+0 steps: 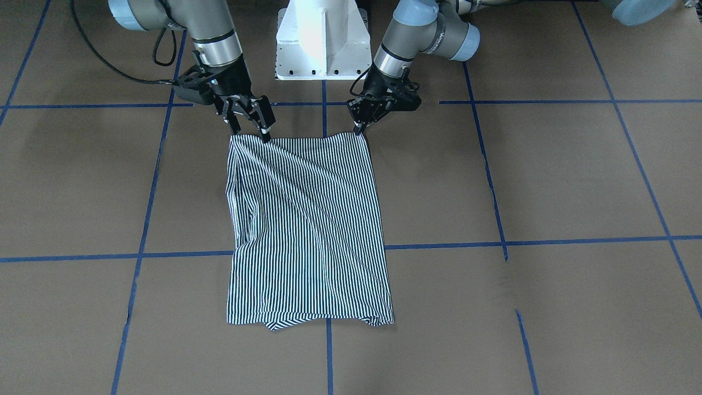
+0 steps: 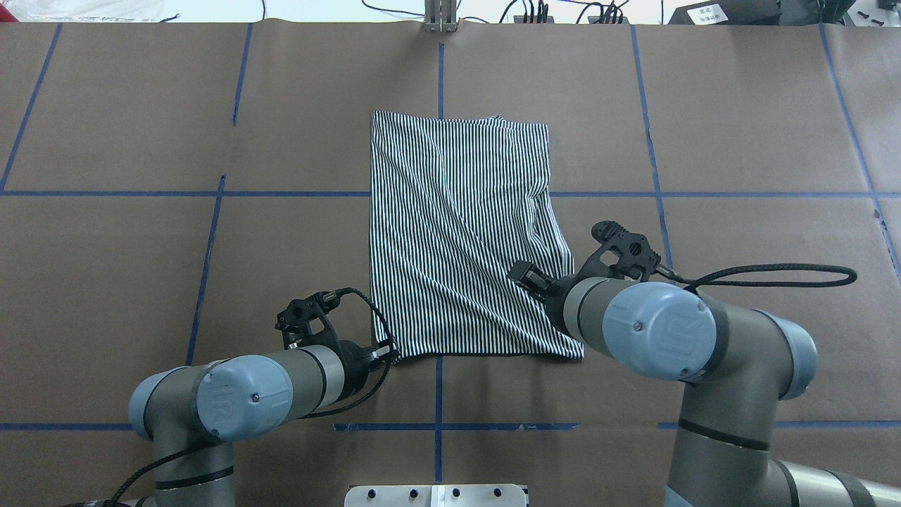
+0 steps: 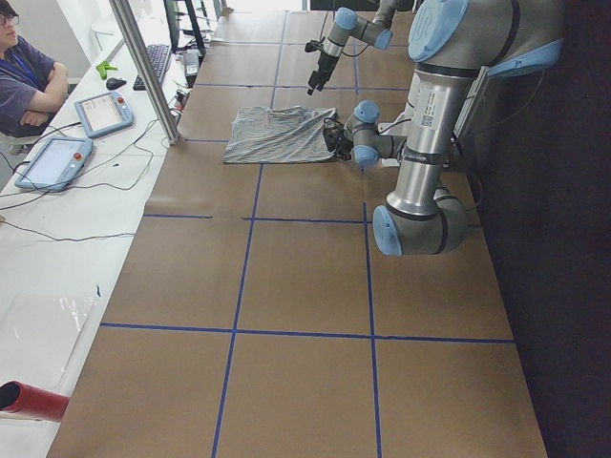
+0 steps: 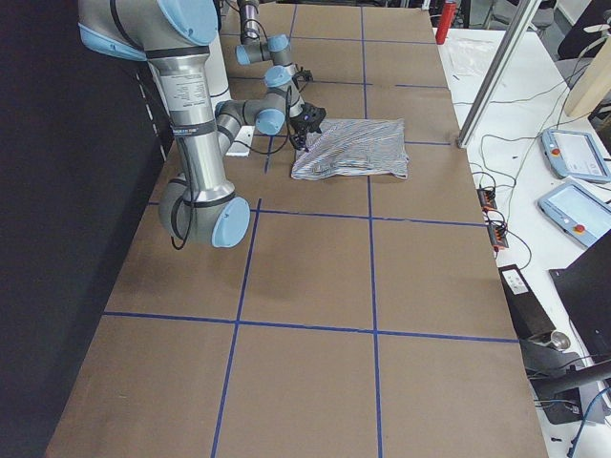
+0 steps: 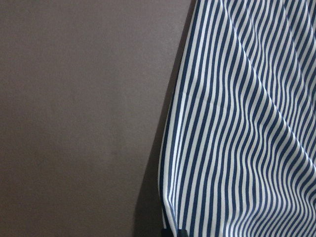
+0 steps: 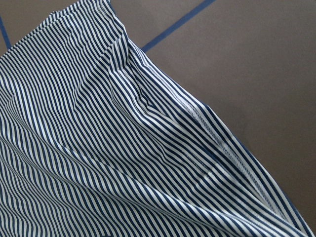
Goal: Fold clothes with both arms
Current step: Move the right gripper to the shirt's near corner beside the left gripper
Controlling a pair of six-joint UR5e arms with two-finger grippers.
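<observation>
Lying flat on the brown papered table (image 1: pixel 548 175), the navy-and-white striped folded shirt (image 1: pixel 310 230) is run lengthwise away from the robot, the black two-finger right gripper (image 1: pixel 251 134), spread, well above it, and one near corner met by the left gripper (image 1: pixel 360 130), seemingly clenched, hold unclear.

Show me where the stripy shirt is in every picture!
Front-facing: stripy shirt in the middle.
Overhead: shirt in the middle, slightly high.
Left side: shirt far off, upper middle.
Right side: shirt far off, upper middle.
Left wrist: shirt fills the right half.
Right wrist: shirt fills the left and bottom.
Landmark: the blue tape line running under the shirt, seen everywhere except the left wrist.
</observation>
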